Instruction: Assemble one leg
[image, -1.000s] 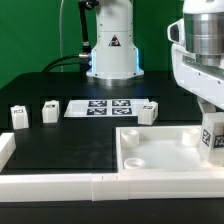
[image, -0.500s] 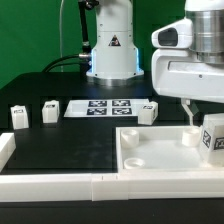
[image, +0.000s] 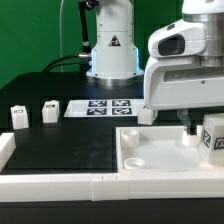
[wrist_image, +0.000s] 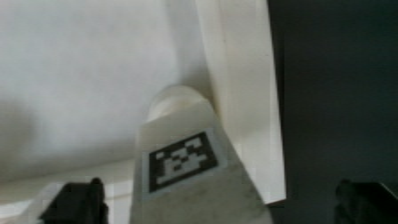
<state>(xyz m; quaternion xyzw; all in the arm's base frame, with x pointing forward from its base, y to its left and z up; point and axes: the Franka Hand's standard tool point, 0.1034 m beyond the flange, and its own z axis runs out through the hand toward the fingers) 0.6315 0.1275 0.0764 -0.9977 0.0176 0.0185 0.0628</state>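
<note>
A white leg (image: 212, 138) with a black-and-white tag stands on the large white panel (image: 150, 150) at the exterior view's right edge. My gripper (image: 200, 128) hangs over it, open. In the wrist view the leg (wrist_image: 187, 160) rises between my two dark fingertips (wrist_image: 75, 202), with a gap on each side, so the jaws straddle it without touching. The panel (wrist_image: 71, 80) fills the left and middle of the background there. Three more legs stand on the black table: two at the exterior view's left (image: 18, 117) (image: 49, 111) and one by the panel's far edge (image: 148, 112).
The marker board (image: 107, 107) lies flat behind the legs. A low white rail (image: 60, 181) runs along the front edge and turns up at the left. The robot base (image: 112, 50) stands at the back.
My gripper and wrist have moved toward the exterior view's left and come lower over the panel. The leg at the right edge has stayed where it was.
</note>
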